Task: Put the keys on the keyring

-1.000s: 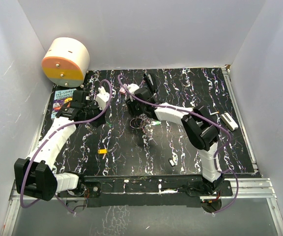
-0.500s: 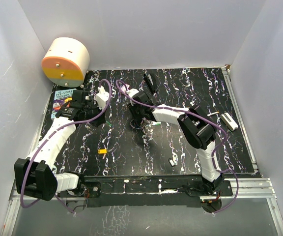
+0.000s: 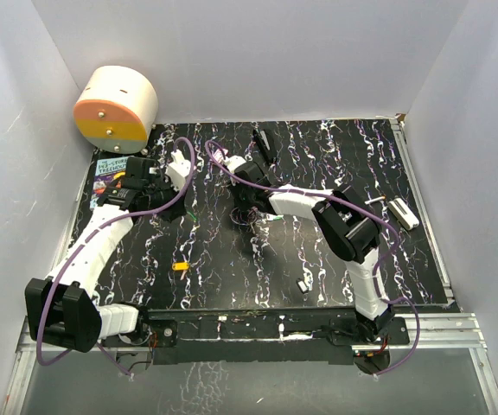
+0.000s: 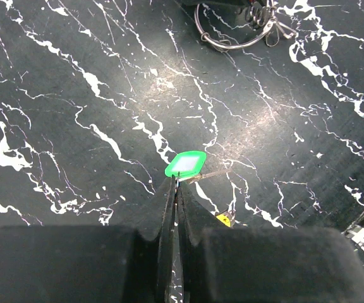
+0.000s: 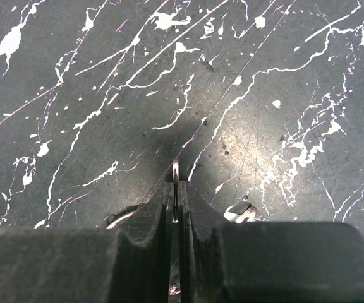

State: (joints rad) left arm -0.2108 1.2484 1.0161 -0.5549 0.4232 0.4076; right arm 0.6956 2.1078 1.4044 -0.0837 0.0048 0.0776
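My left gripper (image 4: 177, 184) is shut on the near edge of the key's green tag (image 4: 186, 163), held well above the black marbled mat. A thin metal key blade (image 4: 218, 171) sticks out to the right of the tag. The keyring (image 4: 231, 33), with small bits dangling from it, lies farther ahead at the top of the left wrist view. In the top view it lies mid-mat (image 3: 247, 217), partly under my right gripper (image 3: 249, 204). My right gripper (image 5: 175, 187) is shut on the ring's thin wire (image 5: 175, 170), which stands edge-on between the jaws. My left gripper (image 3: 182, 210) is to the left of the ring.
A pink, yellow and white drum (image 3: 116, 107) sits at the back left corner. A colourful card (image 3: 109, 167) lies beside my left arm. There is a small orange piece (image 3: 180, 265), a small grey bit (image 3: 303, 284), a white block (image 3: 402, 213) at the right and a black tool (image 3: 262, 138) at the back.
My right gripper has moved toward the front, down onto the keyring, and now covers part of it. My left arm has barely moved.
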